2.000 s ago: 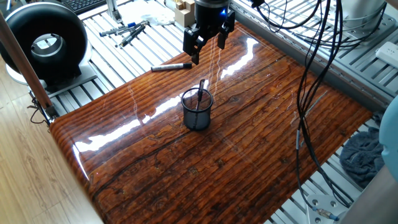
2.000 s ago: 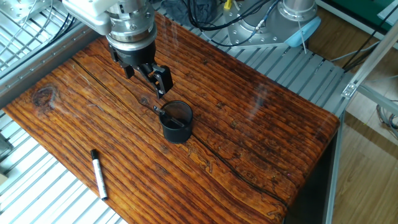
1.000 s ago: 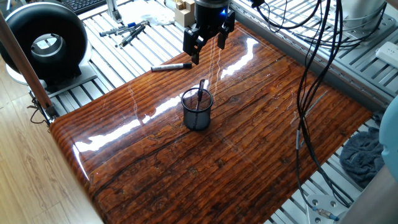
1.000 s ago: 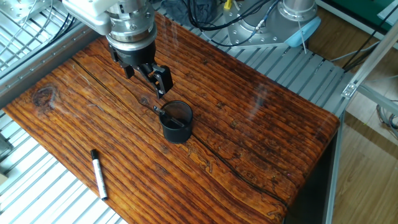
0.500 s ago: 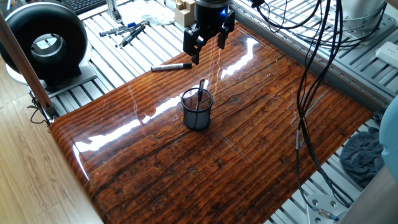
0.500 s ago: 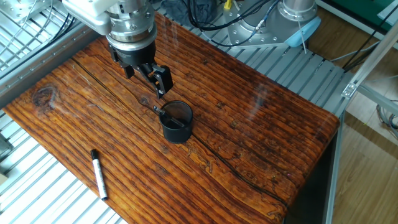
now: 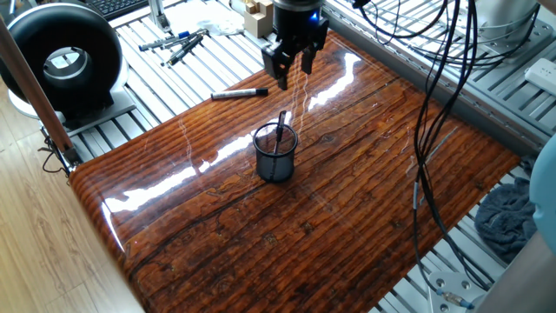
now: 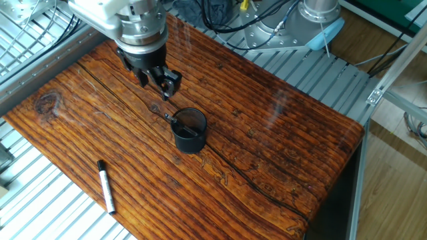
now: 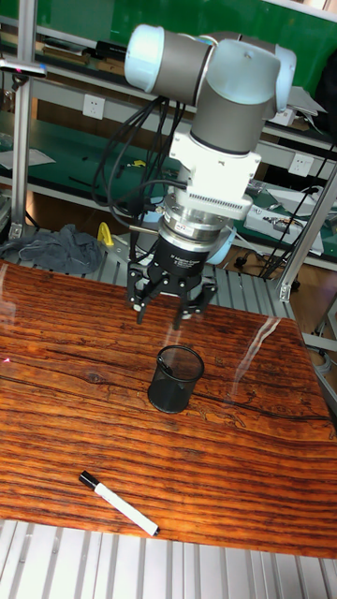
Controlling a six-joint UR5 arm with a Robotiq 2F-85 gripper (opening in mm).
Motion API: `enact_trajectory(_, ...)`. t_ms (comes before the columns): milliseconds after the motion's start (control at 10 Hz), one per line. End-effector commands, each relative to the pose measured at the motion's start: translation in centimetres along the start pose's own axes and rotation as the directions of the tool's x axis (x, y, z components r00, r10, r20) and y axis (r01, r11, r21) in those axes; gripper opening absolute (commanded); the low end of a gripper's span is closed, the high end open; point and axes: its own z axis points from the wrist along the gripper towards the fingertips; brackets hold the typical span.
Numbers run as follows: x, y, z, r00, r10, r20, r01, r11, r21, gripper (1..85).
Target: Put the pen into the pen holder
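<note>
The pen (image 7: pixel 239 93) lies flat near the table's far-left edge, black at the ends with a pale barrel; it also shows as the pen (image 8: pixel 105 195) and the pen (image 9: pixel 117 504). The pen holder (image 7: pixel 276 153), a dark mesh cup, stands upright mid-table as the pen holder (image 8: pixel 189 131) and the pen holder (image 9: pixel 176 378). A thin all-dark pen (image 7: pixel 280 129) leans inside it. My gripper (image 7: pixel 294 68) hangs above the table just behind the cup, well apart from the pen on the table. It is open and holds nothing, as seen at the gripper (image 8: pixel 159 83) and the gripper (image 9: pixel 169 307).
Several dark markers with blue parts (image 7: pixel 178 42) lie on the metal slats beyond the table. A black ring-shaped device (image 7: pixel 65 61) stands at the left. Hanging cables (image 7: pixel 434 96) cross the right side. A grey cloth (image 7: pixel 511 217) lies off the table's right edge.
The gripper's fingers look closer together than half a second ago in both fixed views. The pen and the cup have not moved.
</note>
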Motion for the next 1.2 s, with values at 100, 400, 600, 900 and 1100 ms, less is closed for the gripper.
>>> enact_trajectory(100, 0.5, -0.8, -0.1, 0.998, -0.054, -0.02, 0.054, 0.998, 0.033, 1.3)
enact_trajectory(400, 0.5, -0.8, -0.1, 0.998, -0.055, -0.02, 0.056, 0.998, 0.033, 1.3)
enact_trajectory(600, -0.6, -1.1, -0.1, 0.999, -0.039, 0.027, 0.038, 0.998, 0.048, 1.3)
enact_trajectory(900, -2.5, 1.2, 1.4, 0.997, -0.002, 0.08, 0.004, 0.999, -0.035, 1.3)
enact_trajectory(1100, -6.3, 1.7, 2.4, 0.976, -0.104, 0.191, 0.113, 0.993, -0.037, 1.3)
